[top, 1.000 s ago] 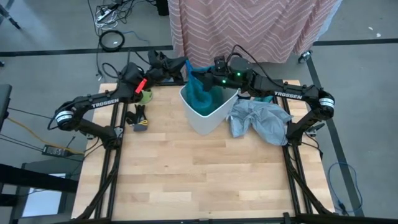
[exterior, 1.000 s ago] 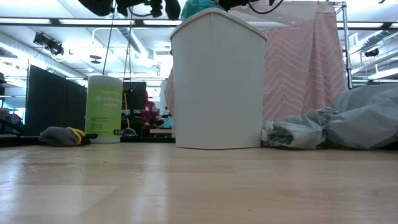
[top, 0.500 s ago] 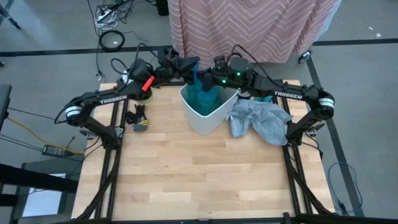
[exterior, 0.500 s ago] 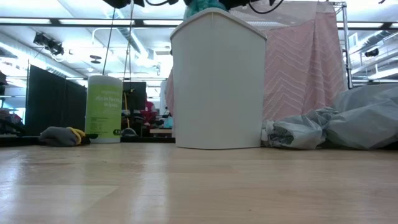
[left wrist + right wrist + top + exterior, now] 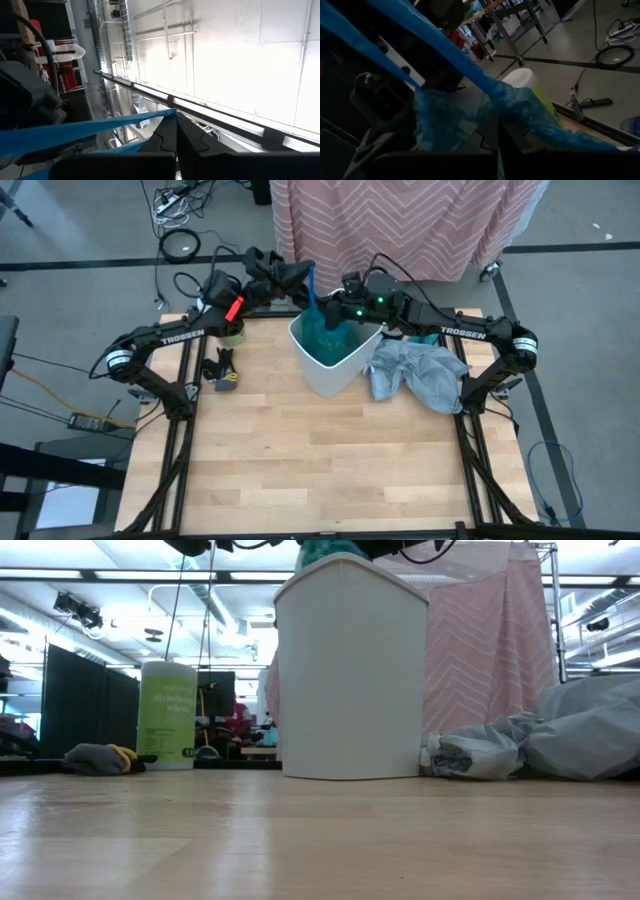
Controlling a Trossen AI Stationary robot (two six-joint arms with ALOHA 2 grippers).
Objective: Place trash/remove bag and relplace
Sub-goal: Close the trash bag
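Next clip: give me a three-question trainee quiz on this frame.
1. True or false: the teal bag sits in the white bin.
2. Which end effector grips the bag? A) left only B) right only C) both
3. What lies on the table beside the bin, under the right arm?

Key:
1. True.
2. C: the left end effector and the right end effector are each shut on it.
3. A grey bag.

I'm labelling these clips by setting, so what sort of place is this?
Probably a robotics lab or workshop: a wooden bench on a metal frame, loose cables on the concrete floor, a pink curtain as a divider, and exposed ceiling ducts over other workstations.
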